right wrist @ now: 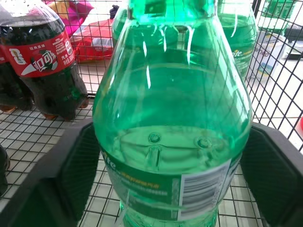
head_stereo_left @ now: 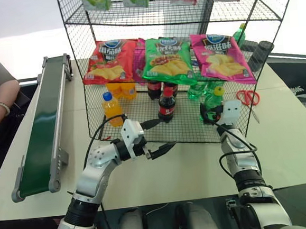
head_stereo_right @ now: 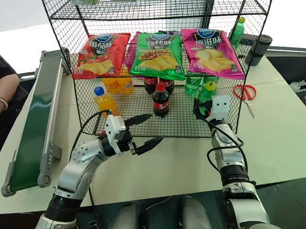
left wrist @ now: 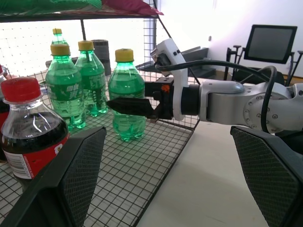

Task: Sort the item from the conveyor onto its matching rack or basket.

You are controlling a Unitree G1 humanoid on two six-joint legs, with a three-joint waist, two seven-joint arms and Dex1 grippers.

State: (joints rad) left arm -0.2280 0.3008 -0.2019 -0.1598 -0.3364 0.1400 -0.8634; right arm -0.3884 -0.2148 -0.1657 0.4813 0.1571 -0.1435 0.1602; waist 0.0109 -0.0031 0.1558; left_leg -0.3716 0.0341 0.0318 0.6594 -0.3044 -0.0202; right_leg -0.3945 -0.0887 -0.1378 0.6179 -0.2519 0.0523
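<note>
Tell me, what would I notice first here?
The bright crisp bags, red, green and pink, hanging on the black wire rack. Under them, the right gripper reaches onto the bottom shelf around a green bottle, fingers standing open on either side. A green conveyor runs along the table's left.

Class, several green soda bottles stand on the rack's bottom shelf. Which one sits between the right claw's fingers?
The front green bottle, standing alone near the wire shelf's edge, with the right claw around its middle. The other green bottles stand further back.
</note>
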